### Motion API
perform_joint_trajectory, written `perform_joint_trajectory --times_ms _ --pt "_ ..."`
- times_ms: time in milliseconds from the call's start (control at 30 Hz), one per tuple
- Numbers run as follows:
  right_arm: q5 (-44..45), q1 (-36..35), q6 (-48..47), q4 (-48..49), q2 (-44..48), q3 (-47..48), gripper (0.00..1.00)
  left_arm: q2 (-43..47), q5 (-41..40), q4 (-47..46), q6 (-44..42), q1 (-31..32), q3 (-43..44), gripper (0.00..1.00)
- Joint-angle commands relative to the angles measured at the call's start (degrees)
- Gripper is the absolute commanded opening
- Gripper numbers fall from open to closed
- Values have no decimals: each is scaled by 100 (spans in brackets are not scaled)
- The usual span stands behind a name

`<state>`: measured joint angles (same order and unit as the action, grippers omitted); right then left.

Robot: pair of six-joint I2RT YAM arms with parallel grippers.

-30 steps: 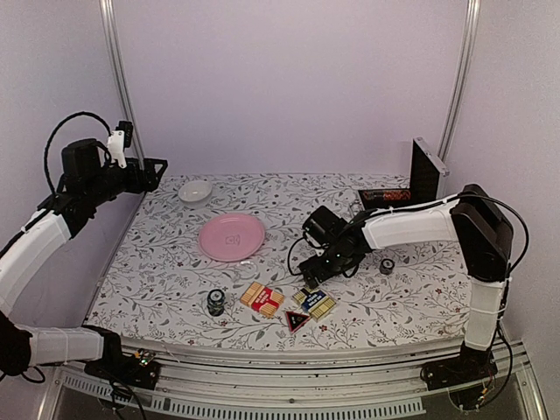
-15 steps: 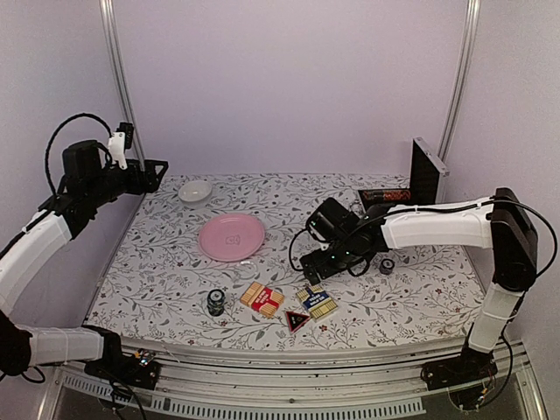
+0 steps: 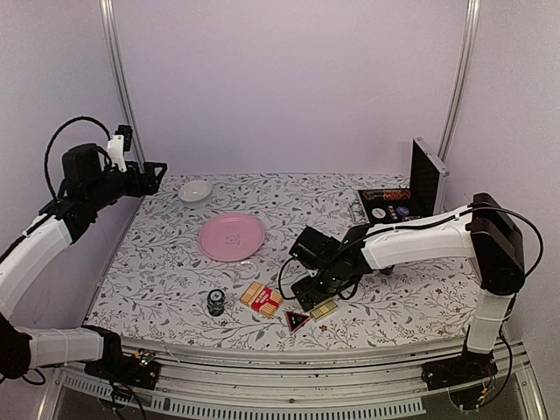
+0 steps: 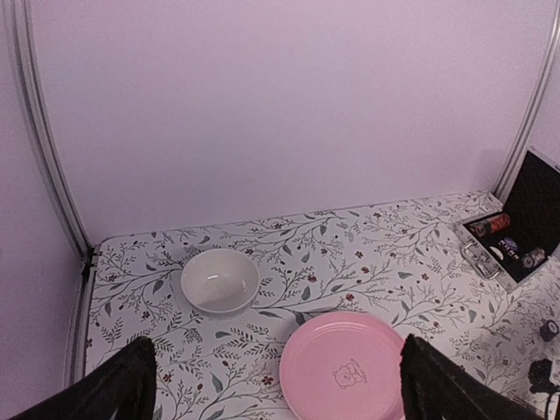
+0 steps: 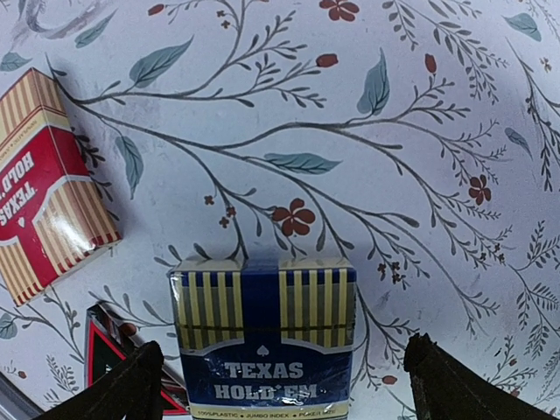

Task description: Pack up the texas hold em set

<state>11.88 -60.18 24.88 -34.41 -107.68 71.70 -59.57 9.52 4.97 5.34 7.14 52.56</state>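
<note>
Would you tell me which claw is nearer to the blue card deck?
Right. The right claw hangs directly over the blue card deck; the left claw is far away, near the white bowl.

Soft, even, faintly lilac light fills every view, bright, with only faint shadows. My right wrist view is crisp on the blue card deck (image 5: 262, 350), its plastic wrapper faintly glinting; my fingertips (image 5: 122, 389) at the bottom corners are dark, blurred shapes. My left wrist view bends the metal corner rail (image 4: 44, 140) into a curve.
</note>
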Motion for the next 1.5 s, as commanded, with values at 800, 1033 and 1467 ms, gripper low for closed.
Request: perform_joint_trajectory --times_ms 800,1033,1467 --pt "176 -160 32 -210 -622 347 71 194 -462 -137 -58 73 -44 97" --pt "526 -152 202 -278 -372 374 66 188 -461 -137 -60 77 -47 97" --pt "1167 1744 -132 177 399 925 62 226 -473 -134 -73 79 -44 97"
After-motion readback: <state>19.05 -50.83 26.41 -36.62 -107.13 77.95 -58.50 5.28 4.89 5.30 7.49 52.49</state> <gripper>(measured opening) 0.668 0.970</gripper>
